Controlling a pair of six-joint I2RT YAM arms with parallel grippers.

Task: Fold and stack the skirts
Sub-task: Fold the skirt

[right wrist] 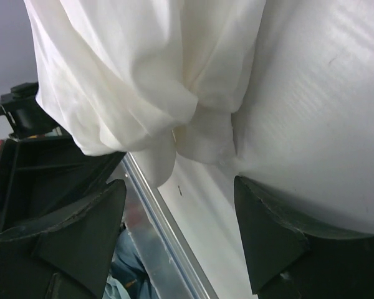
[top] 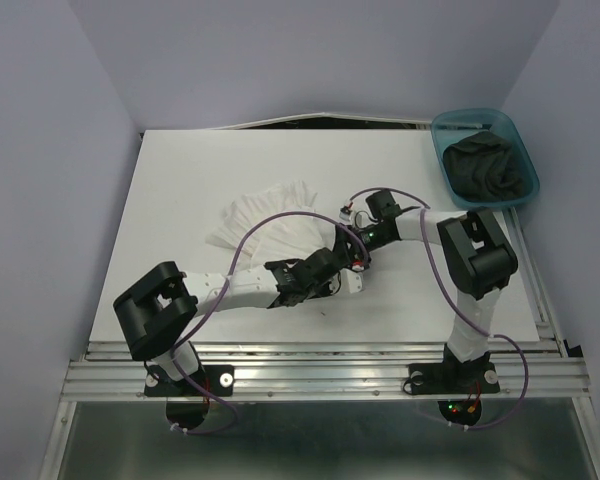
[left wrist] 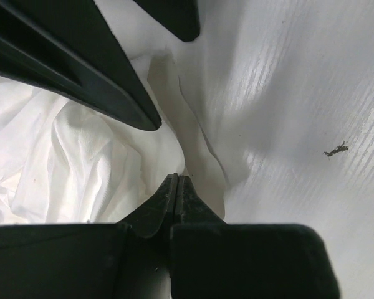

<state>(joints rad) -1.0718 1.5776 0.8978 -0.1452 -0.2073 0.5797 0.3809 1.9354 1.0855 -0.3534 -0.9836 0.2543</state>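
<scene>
White skirt [right wrist: 131, 68] lay bunched just beyond the spread, released right gripper [right wrist: 179, 187]; the left gripper [left wrist: 176, 182] was clenched at its edge.

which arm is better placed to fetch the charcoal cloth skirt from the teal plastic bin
Probably right: the teal plastic bin is on its side, right gripper open; left gripper shut at the white ruffled skirt.
</scene>
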